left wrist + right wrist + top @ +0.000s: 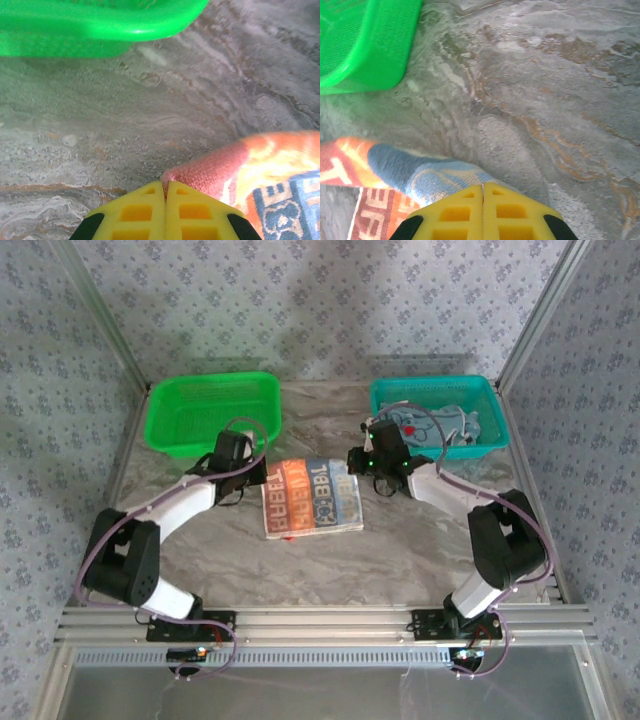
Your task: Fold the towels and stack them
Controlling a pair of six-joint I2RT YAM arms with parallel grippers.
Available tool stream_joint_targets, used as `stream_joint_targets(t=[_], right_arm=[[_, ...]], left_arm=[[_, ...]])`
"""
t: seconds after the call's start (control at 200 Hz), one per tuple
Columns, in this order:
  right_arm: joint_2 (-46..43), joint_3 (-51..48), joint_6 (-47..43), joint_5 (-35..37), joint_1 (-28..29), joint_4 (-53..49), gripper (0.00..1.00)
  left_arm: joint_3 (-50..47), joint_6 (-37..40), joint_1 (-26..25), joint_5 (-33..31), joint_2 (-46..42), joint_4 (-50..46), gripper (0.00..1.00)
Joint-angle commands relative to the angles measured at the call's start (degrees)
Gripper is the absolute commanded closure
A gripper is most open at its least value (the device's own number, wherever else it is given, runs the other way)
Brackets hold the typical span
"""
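green basket (pixel 200 447), teal basket (pixel 435 381) behind, front free

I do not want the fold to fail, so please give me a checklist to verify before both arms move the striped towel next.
1. Left gripper shut on the striped towel at its red corner: ok.
2. Right gripper shut on its blue-grey corner: ok.
3. How much cloth sits between each pair of fingers: cannot tell.
4. Towel lifted off the table between the two corners: ok.
5. Green basket apart from the towel: ok.
6. Light blue towels inside the teal basket, out of the way: ok.
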Motion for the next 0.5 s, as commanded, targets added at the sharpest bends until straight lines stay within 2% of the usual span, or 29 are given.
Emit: stream_joint_targets(t=[0.0,0.195,0.31,0.495], right_arm=[[-3.96,-4.59,-3.89,2.78,1.87,8.3,1.0],[-7.59,-11.99,-7.34,6.85,5.38,13.92,1.0],[-9.34,-16.1,-7.8,8.33,6.3,17.02,1.0],[-12.17,-21.12,-8.28,8.25,6.75,20.01,1.0]], left_arm=[[-4.04,4.25,-1.91,-2.12,-4.43,11.2,1.0],[-9.08,5.94,-5.21,-3.74,-6.8,13.0,1.0],[-13.44,6.66,-8.23,-8.89,-9.32,16.47,1.0],[-18.63,6.96,-10.4,-12.64,-12.1,19.61,1.0]])
